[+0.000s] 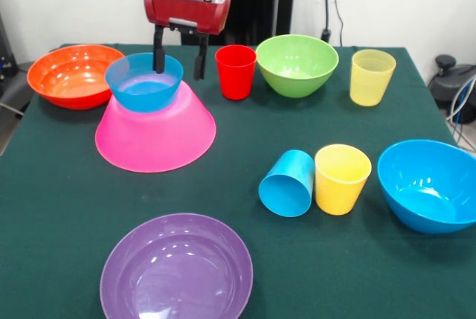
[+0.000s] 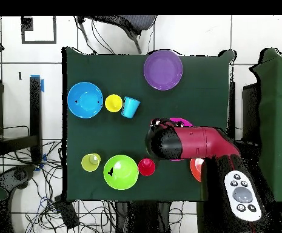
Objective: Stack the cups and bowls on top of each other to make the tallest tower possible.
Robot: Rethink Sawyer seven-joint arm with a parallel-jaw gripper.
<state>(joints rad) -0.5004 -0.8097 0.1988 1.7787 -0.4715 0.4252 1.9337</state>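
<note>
Straddling sm. blue bowl (image 1: 144, 82) rim: gripper (image 1: 179, 60), spread.

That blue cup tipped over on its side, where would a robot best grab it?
Probably across the blue cup's round body, coming straight down from above. It lies on its side, its mouth facing the camera, so the rim is awkward. The opaque yellow cup stands close beside it, leaving little finger room there.

You had all glossy smooth plastic on a matt green cloth table (image 1: 67, 207). Purple bowl (image 1: 177, 268) at the near edge threw the strongest highlights; big blue bowl (image 1: 430, 183) at the right edge was shiny too. Pink bowl (image 1: 156, 134) read semi-gloss. Pale yellow cup (image 1: 371, 76) near the far right corner was translucent, yellow cup (image 1: 341, 178) opaque. Gripper (image 1: 179, 63) housing was glossy red, fingers (image 1: 158, 51) matt black.
</note>
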